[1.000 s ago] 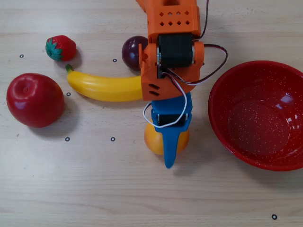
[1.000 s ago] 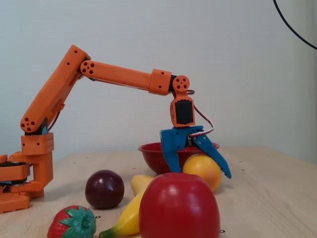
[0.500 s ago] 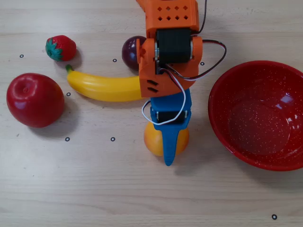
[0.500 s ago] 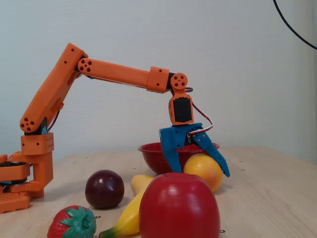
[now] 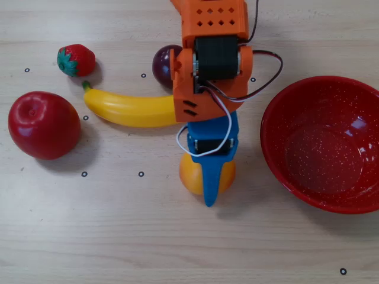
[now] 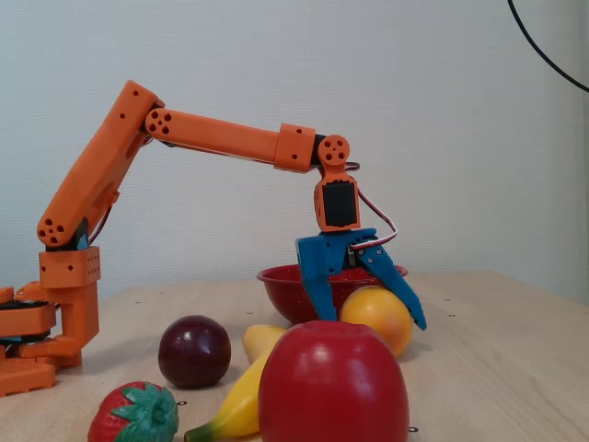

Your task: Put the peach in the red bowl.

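Gripper sits straddling the peach, blue fingers spread wide, one down its left side and one angled over its right in the fixed view; looks like contact on both sides, but can't confirm a firm clamp, so call it closing on the fruit, not yet a secure hold. Overhead view: peach rests on the table near the middle, just left of the red bowl, not touching it. Judgement: hollow plastic toy, light, rigid, smooth and round, so likely to squirt out. Best grip across its widest line, centred. Banana and plum lie on the far side, clear of the path.
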`<action>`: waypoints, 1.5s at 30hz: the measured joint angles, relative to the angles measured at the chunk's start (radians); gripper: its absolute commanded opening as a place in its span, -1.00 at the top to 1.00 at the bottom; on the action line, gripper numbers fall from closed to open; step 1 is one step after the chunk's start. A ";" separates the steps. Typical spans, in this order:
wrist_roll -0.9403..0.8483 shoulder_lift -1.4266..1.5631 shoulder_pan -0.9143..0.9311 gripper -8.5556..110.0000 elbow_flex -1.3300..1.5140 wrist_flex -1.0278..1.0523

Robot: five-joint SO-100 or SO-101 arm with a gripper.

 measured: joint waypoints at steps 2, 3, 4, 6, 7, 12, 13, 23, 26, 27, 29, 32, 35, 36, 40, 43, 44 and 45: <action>-0.012 -0.002 -0.017 0.85 -0.028 0.061; -0.023 -0.002 -0.026 0.85 -0.040 0.089; -0.028 -0.003 -0.037 0.85 -0.058 0.129; -0.034 -0.003 -0.049 0.85 -0.097 0.176; -0.035 0.002 -0.049 0.85 -0.124 0.196; -0.046 0.077 -0.041 0.85 -0.232 0.299; -0.051 0.098 -0.041 0.85 -0.250 0.310; -0.080 0.302 0.075 0.85 -0.276 0.354; -0.101 0.371 0.170 0.85 -0.276 0.354; -0.109 0.388 0.202 0.85 -0.276 0.354; -0.120 0.417 0.268 0.85 -0.276 0.354; -0.130 0.436 0.362 0.85 -0.278 0.336; -0.129 0.436 0.443 0.85 -0.278 0.304; -0.129 0.436 0.468 0.85 -0.278 0.288; -0.123 0.434 0.534 0.85 -0.241 0.227; -0.123 0.390 0.538 0.85 -0.146 0.140; -0.124 0.356 0.535 0.85 -0.115 0.103; -0.130 0.321 0.534 0.85 -0.089 0.071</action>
